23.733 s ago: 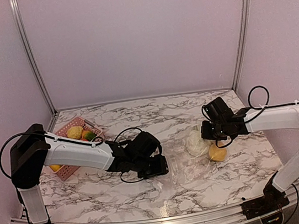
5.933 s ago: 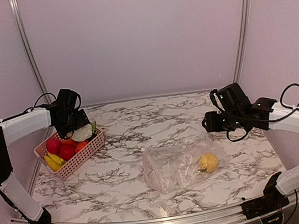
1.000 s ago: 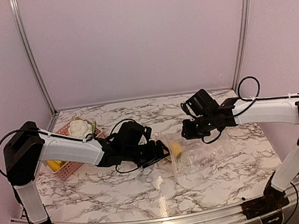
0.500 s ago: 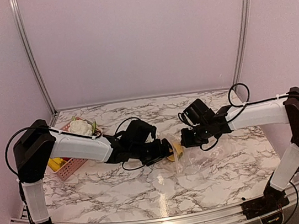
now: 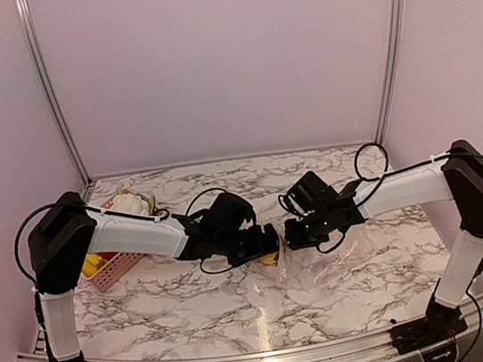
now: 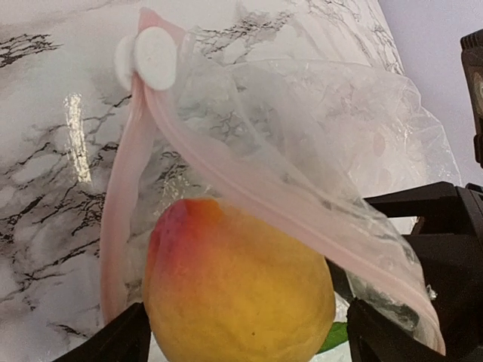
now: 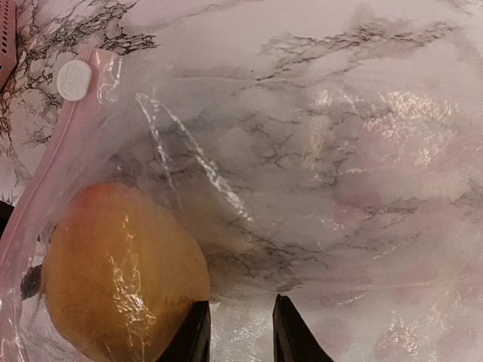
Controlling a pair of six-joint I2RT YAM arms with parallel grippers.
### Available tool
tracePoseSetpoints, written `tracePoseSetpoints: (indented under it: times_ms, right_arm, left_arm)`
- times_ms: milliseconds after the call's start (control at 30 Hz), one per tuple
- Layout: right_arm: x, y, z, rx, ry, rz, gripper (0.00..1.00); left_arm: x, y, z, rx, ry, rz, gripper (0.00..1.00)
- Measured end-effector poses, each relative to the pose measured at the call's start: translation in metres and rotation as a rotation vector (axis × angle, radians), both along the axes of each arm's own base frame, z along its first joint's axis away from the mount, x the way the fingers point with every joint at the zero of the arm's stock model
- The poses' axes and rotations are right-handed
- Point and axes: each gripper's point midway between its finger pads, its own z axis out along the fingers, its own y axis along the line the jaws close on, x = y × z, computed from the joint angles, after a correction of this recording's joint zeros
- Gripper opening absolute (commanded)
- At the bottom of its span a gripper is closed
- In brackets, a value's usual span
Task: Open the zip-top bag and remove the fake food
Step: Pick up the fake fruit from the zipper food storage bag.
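Left hand (image 6: 245, 343): is gripping the fake food (image 6: 238, 279) at frame bottom centre.
Right hand (image 7: 240, 335): is partly open at the zip-top bag (image 7: 302, 151).
Zip-top bag: is lying on the table (image 5: 195, 300).

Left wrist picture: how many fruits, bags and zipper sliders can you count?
yellow-and-red fake fruit: 1
zip-top bag: 1
white zipper slider: 1
Total: 3
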Motion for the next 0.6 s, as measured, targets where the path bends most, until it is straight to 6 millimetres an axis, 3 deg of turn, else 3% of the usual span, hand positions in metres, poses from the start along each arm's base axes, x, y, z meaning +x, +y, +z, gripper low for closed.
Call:
tracePoseSetpoints:
  times_ms: [200, 600]
  right_arm:
    - [-0.001, 0.007, 0.002, 0.030, 0.003, 0.015, 0.41]
    - [-0.003, 0.015, -0.004, 0.045, 0.010, 0.038, 0.51]
  left_arm:
    - [0.001, 0.006, -0.005, 0.037, -0.004, 0.010, 0.94]
    - [0.002, 0.016, -0.013, 0.090, -0.007, 0.028, 0.97]
